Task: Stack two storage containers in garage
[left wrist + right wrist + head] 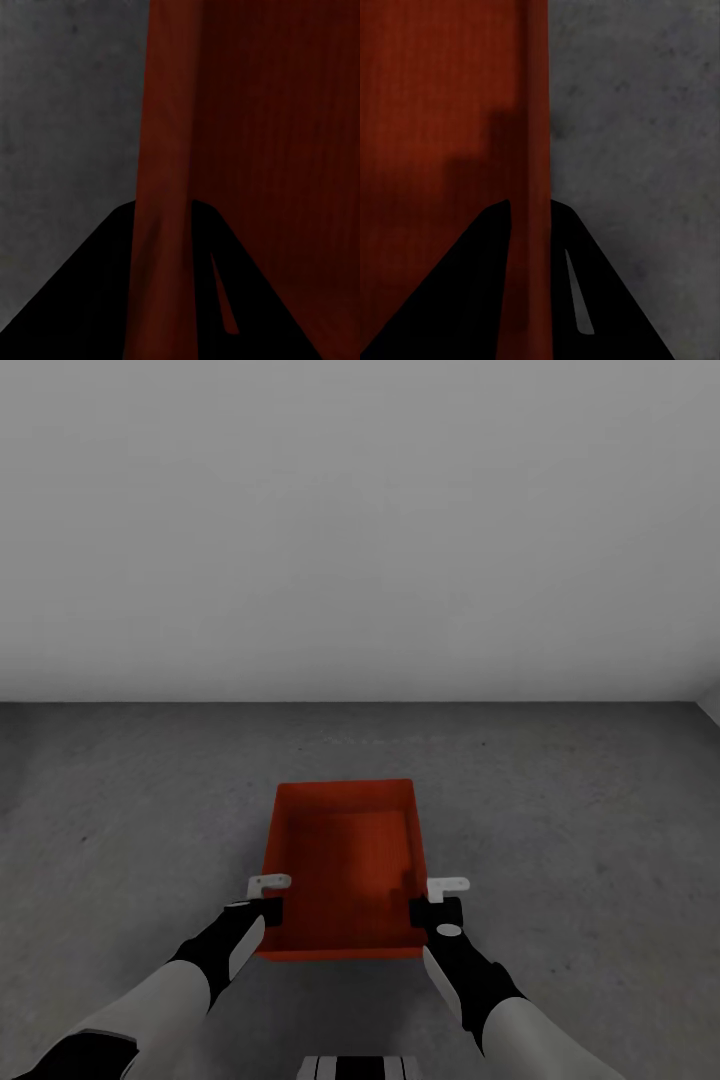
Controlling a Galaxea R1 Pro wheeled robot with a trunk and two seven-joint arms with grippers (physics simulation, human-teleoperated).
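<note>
The storage container runs near-to-far between both arms; the left end effector and the right end effector each clamp a side wall, above the floor.

Quick count: one red-orange bin sitting center-bottom of the frame, just the one, no second bin stacked with it. Two robot arms, so two hands: left hand and right hand. One grey concrete floor, one white wall.
</note>
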